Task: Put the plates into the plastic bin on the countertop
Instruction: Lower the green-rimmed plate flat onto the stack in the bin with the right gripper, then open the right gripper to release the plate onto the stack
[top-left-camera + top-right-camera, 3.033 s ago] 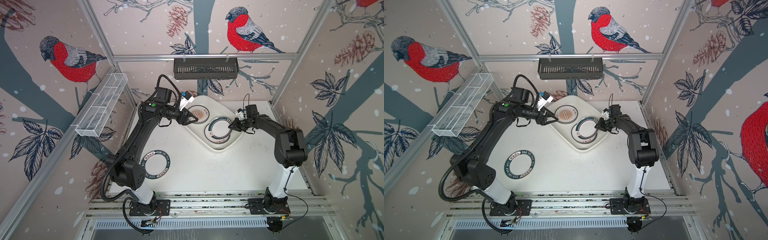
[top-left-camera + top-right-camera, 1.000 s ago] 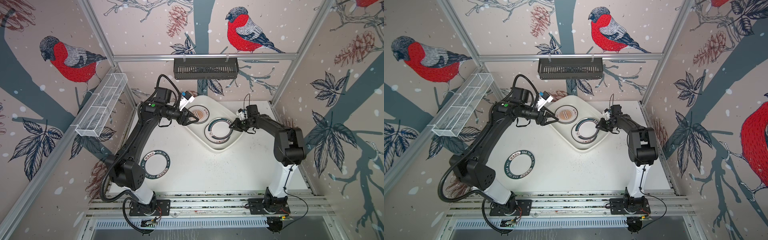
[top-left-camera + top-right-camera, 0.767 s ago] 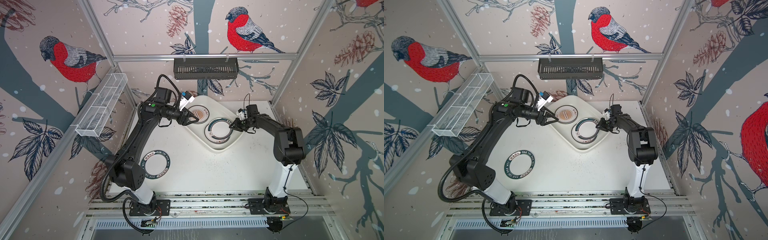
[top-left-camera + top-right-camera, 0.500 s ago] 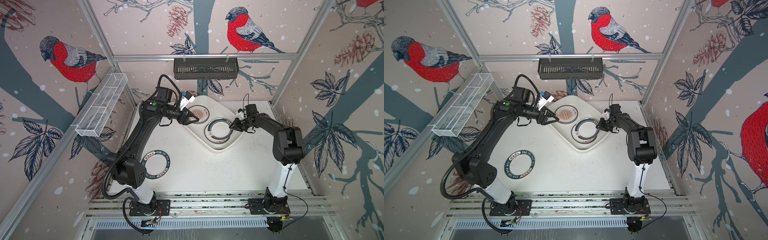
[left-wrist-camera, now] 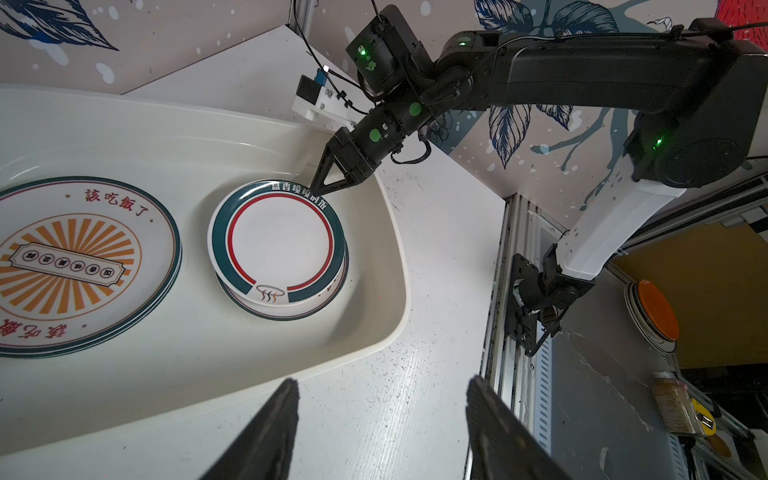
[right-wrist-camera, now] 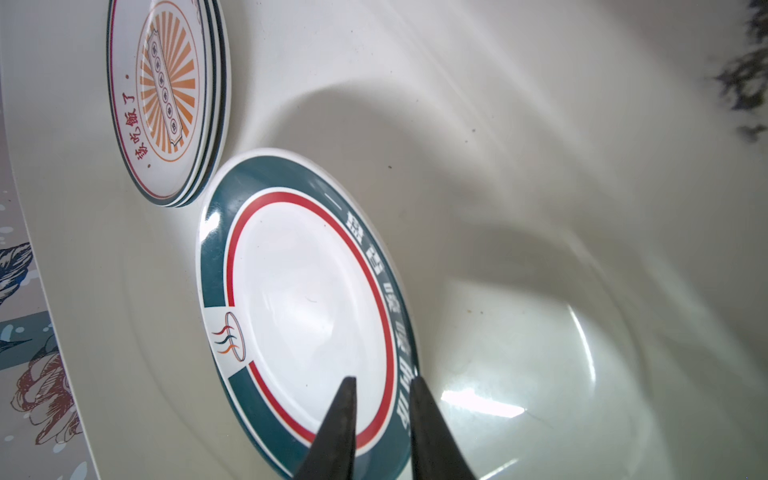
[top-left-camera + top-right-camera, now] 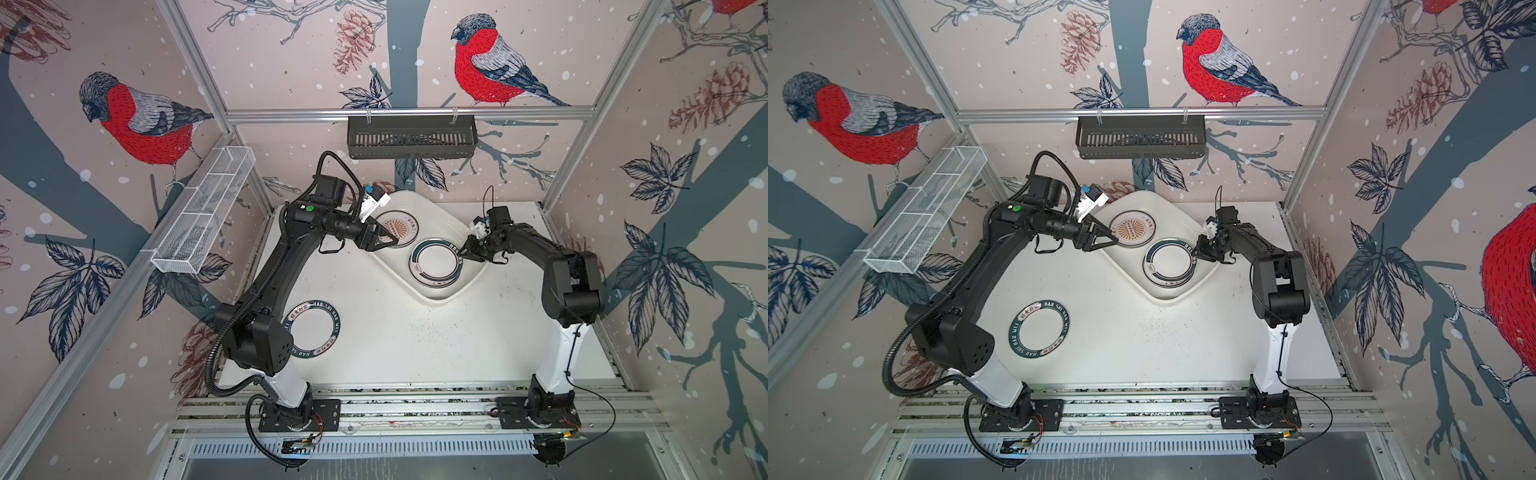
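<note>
White plastic, glossy and shallow, the plastic bin (image 7: 457,224) sat turned diagonally at the far middle of the countertop (image 7: 415,340), and we judged that both arms worked there to stack like with like. The right gripper (image 7: 462,252) pinched the right rim of the teal-rimmed plate (image 7: 435,264), apparently settling it on the plates beneath, at the bin's near right. The left gripper (image 7: 390,243) hung spread and empty at the bin's left edge, beside the sunburst stack (image 7: 400,227), probably keeping clear. One lettered plate (image 7: 314,330) lay near left, outside the bin. The pinched plate showed a teal band, a red ring, a white centre and a small steam emblem
</note>
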Available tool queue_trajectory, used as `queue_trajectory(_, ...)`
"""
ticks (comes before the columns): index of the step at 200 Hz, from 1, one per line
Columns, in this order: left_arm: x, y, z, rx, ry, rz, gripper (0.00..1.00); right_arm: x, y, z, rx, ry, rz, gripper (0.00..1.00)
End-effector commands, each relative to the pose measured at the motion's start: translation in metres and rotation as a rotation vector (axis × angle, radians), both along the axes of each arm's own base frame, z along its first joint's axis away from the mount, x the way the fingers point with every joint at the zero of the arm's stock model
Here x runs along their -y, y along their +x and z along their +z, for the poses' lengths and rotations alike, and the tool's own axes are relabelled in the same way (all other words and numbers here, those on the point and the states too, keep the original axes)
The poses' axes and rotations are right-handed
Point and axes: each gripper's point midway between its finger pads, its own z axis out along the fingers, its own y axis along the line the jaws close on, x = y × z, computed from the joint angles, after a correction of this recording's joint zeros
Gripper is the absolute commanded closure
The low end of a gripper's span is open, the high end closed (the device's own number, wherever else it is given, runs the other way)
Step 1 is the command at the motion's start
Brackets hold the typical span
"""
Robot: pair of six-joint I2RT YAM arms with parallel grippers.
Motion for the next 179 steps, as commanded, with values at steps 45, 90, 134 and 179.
queue_trajectory(45, 0.000, 0.002, 0.001, 0.010, -0.001, 0.003, 0.36, -0.004, 0.000, 0.000, -0.017, -0.016, 0.007, 0.75)
queue_trajectory(90, -0.006, -0.001, -0.010, 0.026, 0.044, 0.023, 0.35, -0.007, 0.006, 0.004, 0.005, -0.071, 0.003, 0.72)
queue_trajectory(134, -0.011, -0.003, -0.024, 0.012, 0.070, 0.033, 0.35, -0.005, 0.011, 0.006, 0.041, -0.188, -0.017, 0.67)
queue_trajectory(179, -0.013, -0.004, -0.025, 0.024, 0.065, 0.035, 0.35, 0.000, 0.012, 0.000, 0.036, -0.231, -0.031, 0.65)
